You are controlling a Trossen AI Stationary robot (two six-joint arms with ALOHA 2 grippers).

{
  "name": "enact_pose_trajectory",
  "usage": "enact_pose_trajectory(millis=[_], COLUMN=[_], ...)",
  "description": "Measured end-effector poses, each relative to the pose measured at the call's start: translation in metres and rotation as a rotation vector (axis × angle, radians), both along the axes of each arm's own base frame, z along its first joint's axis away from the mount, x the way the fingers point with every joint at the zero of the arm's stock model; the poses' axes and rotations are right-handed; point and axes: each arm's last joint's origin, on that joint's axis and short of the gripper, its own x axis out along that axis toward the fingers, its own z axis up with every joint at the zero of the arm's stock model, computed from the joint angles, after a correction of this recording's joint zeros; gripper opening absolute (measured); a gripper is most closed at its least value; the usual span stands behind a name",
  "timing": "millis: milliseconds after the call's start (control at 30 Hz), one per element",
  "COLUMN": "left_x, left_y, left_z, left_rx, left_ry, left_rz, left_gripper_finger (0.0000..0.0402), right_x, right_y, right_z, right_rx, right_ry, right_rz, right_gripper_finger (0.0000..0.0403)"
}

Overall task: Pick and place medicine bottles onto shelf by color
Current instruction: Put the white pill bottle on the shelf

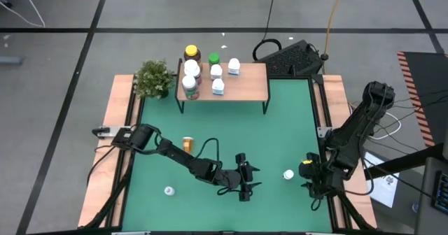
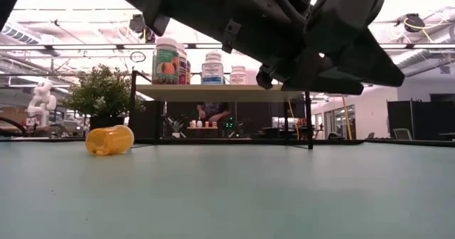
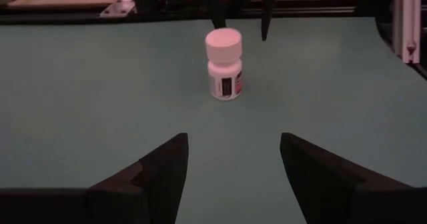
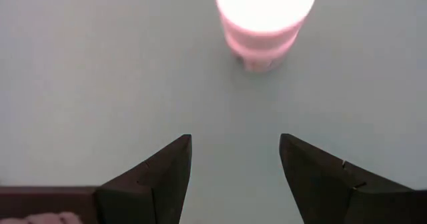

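Right now a white bottle (image 1: 288, 174) stands upright on the green table (image 1: 280, 123), between the two grippers and nearer the right one. The right gripper (image 1: 313, 186) hangs just beside it, toward the table's right edge, fingers (image 4: 160, 177) apart and empty, and its wrist view looks down on the bottle's white cap (image 4: 265, 11) just ahead of the open jaws. The left gripper (image 1: 246, 182) sits low over the table on the bottle's other side, a short way off, also spread and holding nothing; its wrist view shows the bottle (image 3: 223, 64) standing free ahead of its fingers (image 3: 163, 174). Behind the left arm, an amber bottle (image 1: 187, 144) lies on its side on the table, seen in the low view as an orange shape (image 2: 109, 140). Nearer the left arm's front side, a second small white bottle (image 1: 169, 191) stands alone. Farther back, the shelf (image 1: 245, 87) carries a cluster of bottles (image 1: 203, 70) on its left half, among them a yellow-capped one (image 1: 191, 52) and a green-capped one (image 1: 213, 58). A potted plant (image 1: 154, 78) stands just left of the shelf.
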Motion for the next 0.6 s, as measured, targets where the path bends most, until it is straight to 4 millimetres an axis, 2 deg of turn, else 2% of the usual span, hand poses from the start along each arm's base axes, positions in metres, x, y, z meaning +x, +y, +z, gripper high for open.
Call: enact_pose_trajectory(millis=[233,600], left_x=[-0.001,-0.002], left_y=[-0.001,-0.004], left_z=[-0.002,-0.002], left_rx=[-0.023,-0.019], left_ry=[0.021,0.022], left_rz=[0.011,0.003], left_gripper_finger=[0.0241,0.0241], right_x=[0.008,0.023], right_y=[0.002,0.024], right_z=[-0.011,-0.026], right_rx=[-0.16,-0.182], right_ry=[-0.143,-0.285], right_rz=[-0.051,0.02], right_gripper_finger=[0.0219,0.0215])
